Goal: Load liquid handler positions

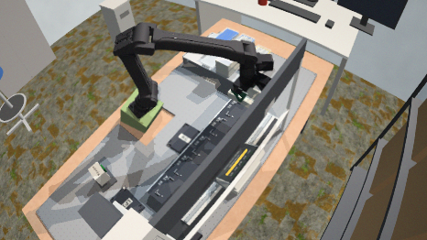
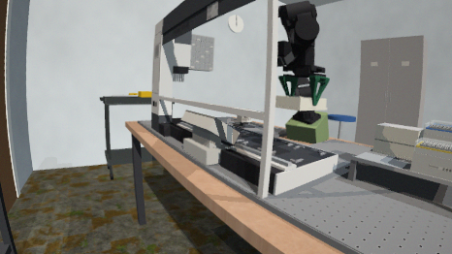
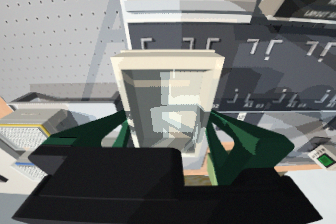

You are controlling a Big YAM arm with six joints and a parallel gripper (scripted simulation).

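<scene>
Reservoir E01 [image 3: 167, 102] clamped in the gripper [image 3: 165, 145], hanging above the deck's [image 3: 290, 75] bracket row near the D1 end; risk: tilted or mis-oriented seating if lowered off-centre onto the brackets.

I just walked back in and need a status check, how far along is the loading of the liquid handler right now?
Early stage. Nothing looks done: the bracketed deck positions visible in the wrist view hold nothing. In hand: the hand is shut on the cream one-well reservoir, open and held above the deck, not seated. Left: seating it at D1, then both tip racks, still by the shelf items, their covers, and READY.
</scene>
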